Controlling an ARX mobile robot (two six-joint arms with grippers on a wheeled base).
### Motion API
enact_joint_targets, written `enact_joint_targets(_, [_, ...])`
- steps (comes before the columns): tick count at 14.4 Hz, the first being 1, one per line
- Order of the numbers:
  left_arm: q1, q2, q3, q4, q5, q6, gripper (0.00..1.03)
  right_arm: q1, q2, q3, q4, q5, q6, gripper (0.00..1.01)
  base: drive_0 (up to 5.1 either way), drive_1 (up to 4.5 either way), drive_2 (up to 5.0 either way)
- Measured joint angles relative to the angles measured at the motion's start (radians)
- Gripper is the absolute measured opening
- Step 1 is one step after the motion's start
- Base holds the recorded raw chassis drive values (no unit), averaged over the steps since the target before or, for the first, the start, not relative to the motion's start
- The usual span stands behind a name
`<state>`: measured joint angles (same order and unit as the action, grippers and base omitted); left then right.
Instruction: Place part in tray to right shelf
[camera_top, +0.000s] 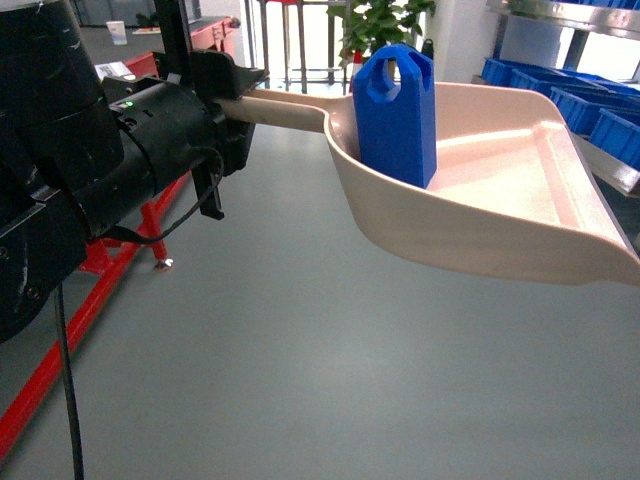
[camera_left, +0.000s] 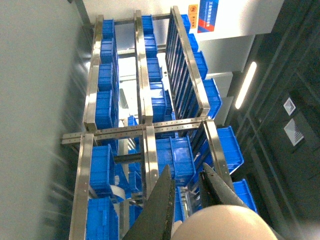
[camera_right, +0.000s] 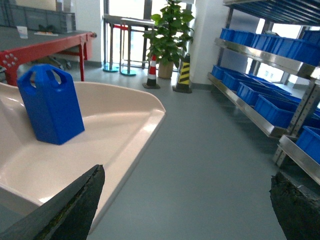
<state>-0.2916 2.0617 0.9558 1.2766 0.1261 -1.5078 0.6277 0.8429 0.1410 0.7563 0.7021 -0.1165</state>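
Standing upright inside the tray (camera_top: 500, 180) in the head view, near its handle end: the part (camera_top: 397, 115), bright blue, notched top uppermost. Tray held level above grey floor (camera_top: 250, 350), its long handle running left into the black left arm (camera_top: 150, 140). Left fingers visible there at the end of the wrist housing. Blue crates (camera_top: 590, 100) on a steel rack at far right, behind the tray's wide mouth. Red-framed worktop (camera_top: 60, 340) along the left edge, a potted plant (camera_top: 385, 25) beyond.

Left wrist view, turned sideways: left gripper (camera_left: 192, 197) with two dark fingers (camera_left: 162, 205) closed on the rounded beige handle end at the bottom edge (only that end of the tray visible here). Beyond, the right shelf (camera_left: 145, 131), stainless rails and uprights, rows of blue crates filling its levels; slightly blurred.

Right wrist view: part again upright in the tray, resting on the pale floor of the scoop, close to its raised back wall. Right gripper (camera_right: 185, 210) with black fingers (camera_right: 70, 210) spread wide at the lower corners, holding nothing, the left-hand one overlapping the tray's rim in the frame (contact: cannot tell). Steel rack with blue crates at right, plant and striped cone (camera_right: 183, 72) at the back.
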Motion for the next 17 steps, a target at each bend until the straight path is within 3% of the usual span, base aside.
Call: enact_joint_targets(17, [0.0,0.0,0.0,0.005,0.003,-0.002,0.12,0.0,0.0,0.0,0.005,0.0,0.0,0.98,0.0,4.28,-4.3])
